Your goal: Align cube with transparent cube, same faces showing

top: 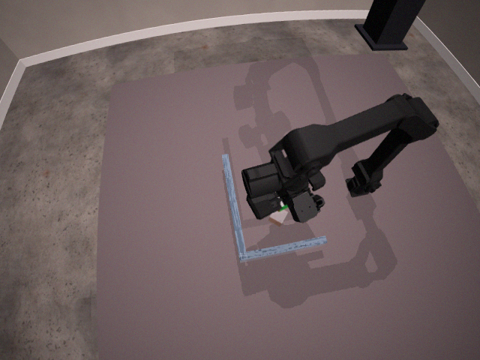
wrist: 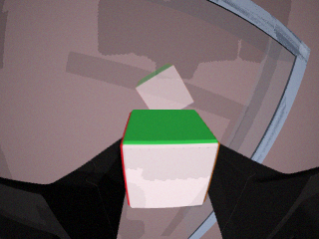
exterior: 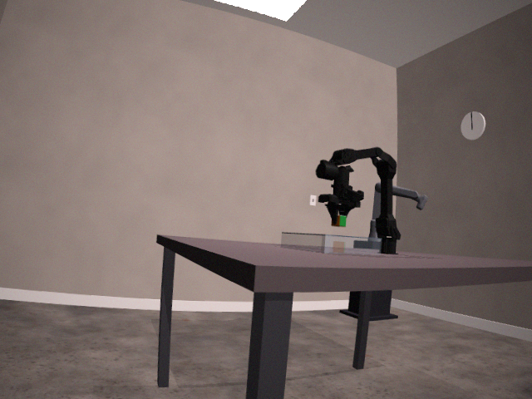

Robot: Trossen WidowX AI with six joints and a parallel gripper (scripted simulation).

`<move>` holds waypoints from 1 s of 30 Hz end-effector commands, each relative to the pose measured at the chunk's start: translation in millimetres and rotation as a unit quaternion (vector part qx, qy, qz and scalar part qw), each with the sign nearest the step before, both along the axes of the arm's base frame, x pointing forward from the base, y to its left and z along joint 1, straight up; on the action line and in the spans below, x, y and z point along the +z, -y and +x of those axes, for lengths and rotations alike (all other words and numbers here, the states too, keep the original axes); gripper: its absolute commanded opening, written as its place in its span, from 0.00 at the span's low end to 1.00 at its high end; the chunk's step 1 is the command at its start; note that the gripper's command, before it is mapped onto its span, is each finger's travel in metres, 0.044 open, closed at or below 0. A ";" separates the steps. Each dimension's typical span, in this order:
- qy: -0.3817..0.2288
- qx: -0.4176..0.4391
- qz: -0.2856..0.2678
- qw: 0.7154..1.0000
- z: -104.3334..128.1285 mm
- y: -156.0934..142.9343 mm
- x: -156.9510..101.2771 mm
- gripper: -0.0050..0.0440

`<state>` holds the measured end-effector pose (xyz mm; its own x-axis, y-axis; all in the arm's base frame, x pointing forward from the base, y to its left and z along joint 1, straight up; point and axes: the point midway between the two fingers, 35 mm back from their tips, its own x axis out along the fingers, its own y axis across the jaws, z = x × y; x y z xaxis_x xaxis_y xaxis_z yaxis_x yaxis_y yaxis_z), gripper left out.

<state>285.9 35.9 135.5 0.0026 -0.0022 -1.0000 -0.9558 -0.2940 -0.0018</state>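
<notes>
My gripper (wrist: 163, 142) is shut on the cube (wrist: 170, 158), which shows a white face toward the wrist camera, a green face on the far side and a thin red edge at the left. In the side view the cube (exterior: 339, 220) hangs well above the table, showing green and a brownish face. The transparent cube (wrist: 165, 88) lies on the table just beyond the held cube, turned at an angle, pale with a green edge. From above it shows as a pale patch (top: 277, 219) just below the gripper (top: 282, 209). In the side view the target (exterior: 338, 247) sits on the table below the cube.
A low blue L-shaped wall (top: 237, 217) borders the target on the left and front; it also shows in the wrist view (wrist: 269, 27). The arm's base (top: 362, 181) stands to the right. A dark pillar (top: 387, 23) stands off the table at the back right.
</notes>
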 end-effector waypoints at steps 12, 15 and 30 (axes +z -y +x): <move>0.012 0.221 0.000 0.975 3.6 -12.7 -1.0 0.10; 0.012 0.260 0.000 0.966 3.8 -14.8 -2.3 0.10; 0.012 0.273 -0.001 0.962 3.9 -15.5 -2.7 0.10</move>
<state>287.5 50.4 126.0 0.0009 -0.0024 -1.0000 -0.6620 -0.7495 0.0012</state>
